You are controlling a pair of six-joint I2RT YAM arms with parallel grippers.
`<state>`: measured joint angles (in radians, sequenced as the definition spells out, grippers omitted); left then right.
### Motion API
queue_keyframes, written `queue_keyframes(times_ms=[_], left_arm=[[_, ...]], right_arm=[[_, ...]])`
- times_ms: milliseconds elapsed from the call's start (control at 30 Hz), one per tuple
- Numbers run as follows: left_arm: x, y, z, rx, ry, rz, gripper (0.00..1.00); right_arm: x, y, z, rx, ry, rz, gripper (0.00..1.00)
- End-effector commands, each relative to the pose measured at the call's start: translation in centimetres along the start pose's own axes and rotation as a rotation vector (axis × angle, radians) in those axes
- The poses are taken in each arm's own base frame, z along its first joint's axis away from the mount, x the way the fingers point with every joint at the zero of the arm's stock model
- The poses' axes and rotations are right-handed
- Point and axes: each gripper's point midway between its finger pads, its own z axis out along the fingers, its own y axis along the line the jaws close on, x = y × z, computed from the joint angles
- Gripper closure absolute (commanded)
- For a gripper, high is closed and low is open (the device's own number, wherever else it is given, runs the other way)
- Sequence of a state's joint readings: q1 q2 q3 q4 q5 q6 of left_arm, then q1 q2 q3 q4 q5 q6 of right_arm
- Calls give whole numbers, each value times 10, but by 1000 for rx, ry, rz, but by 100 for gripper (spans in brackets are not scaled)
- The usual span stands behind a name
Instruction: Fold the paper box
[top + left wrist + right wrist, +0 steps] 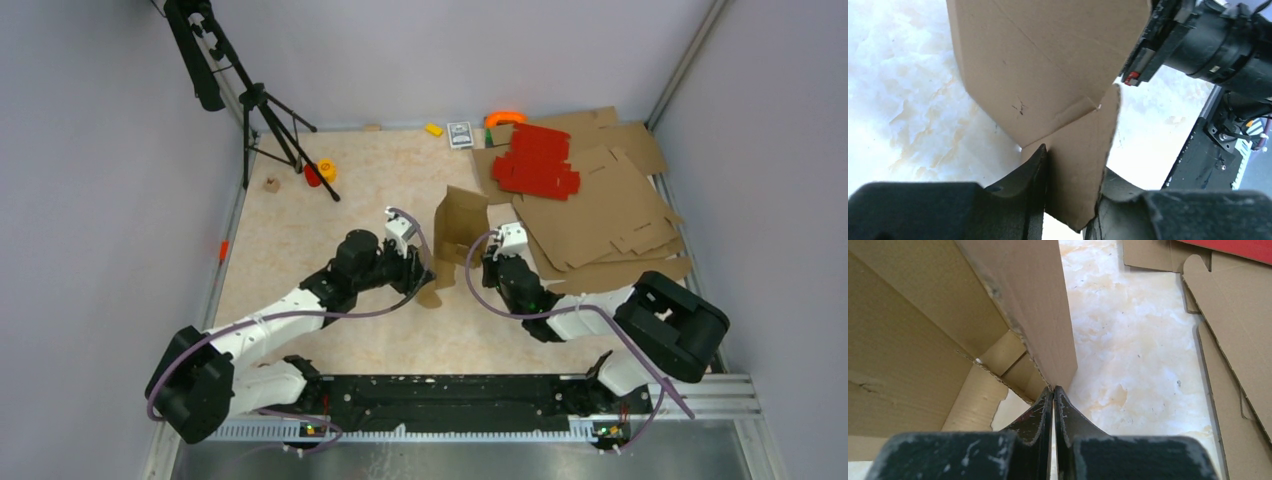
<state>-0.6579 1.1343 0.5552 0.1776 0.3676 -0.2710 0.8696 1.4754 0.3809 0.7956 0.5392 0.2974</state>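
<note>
1. Top external view: we see a pale marbled table (300, 230) with both arms reaching in from the near edge.
2. This view shows the heap of flat brown cardboard sheets (600, 210) on the right, with red sheets (535, 160) lying on top at the far side.
3. The paper box (458, 225) stands partly raised near the table's middle, just left of that heap, between the two grippers.
4. From above, the left gripper (425, 265) meets the box's near left corner and the right gripper (490, 255) its right side. We cannot read either jaw here.
5. The left wrist view shows what the top view hides. The left gripper (1073, 170) has its jaws parted, and a flap of the box (1048, 60) lies in the gap.
6. In the right wrist view, the right gripper (1053, 390) is closed, fingertips together at the lower corner of an upright box wall (1038, 315). We cannot tell whether it pinches any cardboard.
</note>
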Motion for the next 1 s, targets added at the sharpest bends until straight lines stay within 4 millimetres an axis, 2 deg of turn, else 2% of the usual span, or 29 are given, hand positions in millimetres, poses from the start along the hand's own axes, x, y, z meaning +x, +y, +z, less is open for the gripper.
queue_keyframes(times_ms=[0, 67, 167, 233, 467, 600, 733, 800, 867, 900, 967], left_arm=[[-15, 7, 2, -42, -21, -2, 74], [-15, 5, 4, -24, -16, 9, 78], [-14, 3, 4, -8, -11, 31, 81], [-13, 1, 4, 13, -9, 55, 82], [-9, -2, 3, 38, 29, 101, 85], [-10, -2, 2, 32, 38, 107, 85], [-10, -3, 1, 35, 40, 104, 85], [-10, -4, 1, 38, 40, 104, 85], [-10, -3, 1, 36, 41, 104, 85], [-10, -3, 1, 34, 42, 103, 85], [-11, -3, 1, 32, 41, 104, 85]], right_arm=[[-20, 13, 1, -50, -18, -17, 98], [-24, 15, 0, -59, -21, -27, 94], [-25, 15, -2, -69, -19, -53, 92], [-24, 14, -1, -70, -19, -74, 88], [-33, 15, 5, -122, -14, -66, 83], [-49, 12, 6, -200, -7, -6, 79], [-63, -4, 15, -181, 65, 57, 77], [-65, -8, 24, -183, 137, 118, 65], [-65, -4, 31, -218, 204, 178, 44], [-66, -1, 34, -225, 226, 201, 38], [-66, 3, 42, -216, 267, 237, 33]])
